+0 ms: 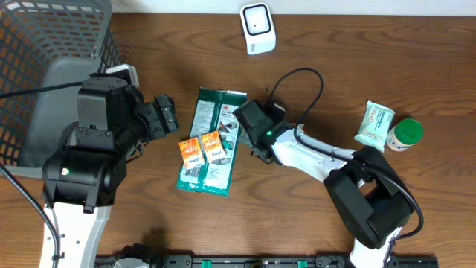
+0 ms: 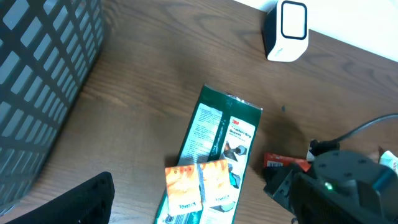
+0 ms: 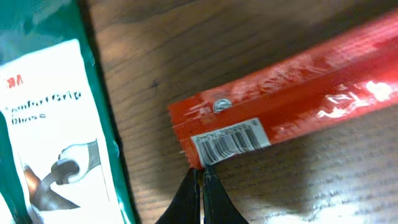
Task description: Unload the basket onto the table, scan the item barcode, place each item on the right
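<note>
A red packet (image 3: 292,81) lies flat on the wooden table, its white barcode label (image 3: 227,142) facing up near the left end. My right gripper (image 3: 202,171) is shut, its tips pinching the packet's lower left corner just below the barcode. In the left wrist view the packet (image 2: 283,162) pokes out from under the right wrist. The white scanner (image 1: 256,28) stands at the table's far edge. My left gripper (image 1: 167,113) hovers open left of the packages, holding nothing; both black fingers show.
A green 3M glove pack (image 1: 212,141) lies just left of the red packet, with two orange sachets (image 1: 202,149) on it. A grey basket (image 1: 44,45) fills the far left. A wipes pack (image 1: 373,125) and a green-capped bottle (image 1: 405,134) sit at the right.
</note>
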### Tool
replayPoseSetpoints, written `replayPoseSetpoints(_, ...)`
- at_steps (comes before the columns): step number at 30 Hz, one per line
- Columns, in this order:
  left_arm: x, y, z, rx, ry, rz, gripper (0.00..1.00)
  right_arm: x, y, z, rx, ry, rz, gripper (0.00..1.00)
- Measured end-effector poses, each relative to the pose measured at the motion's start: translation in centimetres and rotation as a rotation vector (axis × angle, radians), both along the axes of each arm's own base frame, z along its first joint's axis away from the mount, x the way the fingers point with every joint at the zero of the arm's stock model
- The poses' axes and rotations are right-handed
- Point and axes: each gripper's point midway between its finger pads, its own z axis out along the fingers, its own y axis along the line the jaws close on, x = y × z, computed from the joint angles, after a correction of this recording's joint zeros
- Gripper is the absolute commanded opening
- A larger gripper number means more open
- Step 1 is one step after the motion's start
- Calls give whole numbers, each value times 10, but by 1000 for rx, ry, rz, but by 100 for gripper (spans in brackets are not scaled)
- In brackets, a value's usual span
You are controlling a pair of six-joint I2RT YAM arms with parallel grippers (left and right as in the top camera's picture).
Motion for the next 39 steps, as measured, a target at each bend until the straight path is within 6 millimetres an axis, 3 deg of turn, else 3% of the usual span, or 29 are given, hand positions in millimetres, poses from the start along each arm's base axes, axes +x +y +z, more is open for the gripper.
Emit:
replayPoseSetpoints(4,0,0,0,0,0,0,90,-2,3,8,43,33,184,3)
replayPoseSetpoints(7,0,0,0,0,0,0,90,5,-3,43,113,-5,289,5)
replayPoseSetpoints(12,0,0,0,0,0,0,90,33,-52,134,184,-190,260,1)
replayPoseSetpoints(15,0,0,0,0,0,0,90,52,-91,156,158,-260,192,2)
replayPoseSetpoints(20,0,0,0,0,0,0,90,71,-145,131,51,-234,110,1)
replayPoseSetpoints(24,0,0,0,0,0,0,91,81,-171,91,-20,-166,92,1)
replayPoseSetpoints(33,0,0,0,0,0,0,90,75,-177,23,-97,-31,201,1)
replayPoseSetpoints(39,0,0,0,0,0,0,90,54,-172,5,-88,64,279,1)
